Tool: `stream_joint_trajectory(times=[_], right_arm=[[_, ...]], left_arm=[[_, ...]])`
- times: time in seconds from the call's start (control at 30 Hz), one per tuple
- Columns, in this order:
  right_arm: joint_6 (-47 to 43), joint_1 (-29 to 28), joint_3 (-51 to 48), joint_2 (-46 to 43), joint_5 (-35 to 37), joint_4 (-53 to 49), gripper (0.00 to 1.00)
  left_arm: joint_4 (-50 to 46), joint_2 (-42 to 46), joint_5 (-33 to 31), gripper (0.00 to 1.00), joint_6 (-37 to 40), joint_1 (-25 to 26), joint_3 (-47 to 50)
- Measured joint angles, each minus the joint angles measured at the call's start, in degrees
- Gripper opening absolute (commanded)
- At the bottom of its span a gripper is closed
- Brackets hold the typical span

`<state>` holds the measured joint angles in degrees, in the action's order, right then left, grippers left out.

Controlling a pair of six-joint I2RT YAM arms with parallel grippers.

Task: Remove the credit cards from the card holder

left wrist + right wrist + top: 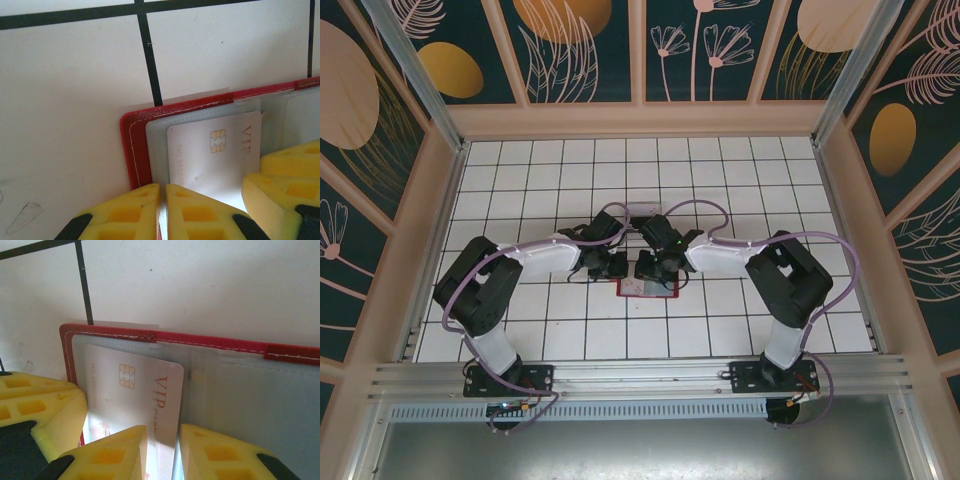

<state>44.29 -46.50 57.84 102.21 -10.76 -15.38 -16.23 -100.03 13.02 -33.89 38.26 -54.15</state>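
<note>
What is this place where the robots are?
Probably a robot test booth, not a home: a left arm and right arm bolted to a metal rail, a white gridded table, flower-patterned walls closing it in.

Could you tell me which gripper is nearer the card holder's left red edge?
Left: left gripper sits at the card holder's red edge; right gripper straddles the VIP card's far side.

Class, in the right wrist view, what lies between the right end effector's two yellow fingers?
The white chip card, its lower edge running into the gap between the fingers, as the right wrist view shows.
</note>
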Motion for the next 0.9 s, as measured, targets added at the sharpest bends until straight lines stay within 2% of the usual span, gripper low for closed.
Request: stream_joint_trajectory(times=[0.43,0.9], right_arm=[[1.27,0.39,-2.47,-0.48,-1.44,4.11,0.23],[4.5,3.48,-13.94,-3.98,-9.35,22.82,0.17]], left_arm=[[-0.02,0.0,0.0,0.13,0.0,0.0,0.0],[-0.02,-0.11,0.04,0.13,0.0,0.0,-0.02]])
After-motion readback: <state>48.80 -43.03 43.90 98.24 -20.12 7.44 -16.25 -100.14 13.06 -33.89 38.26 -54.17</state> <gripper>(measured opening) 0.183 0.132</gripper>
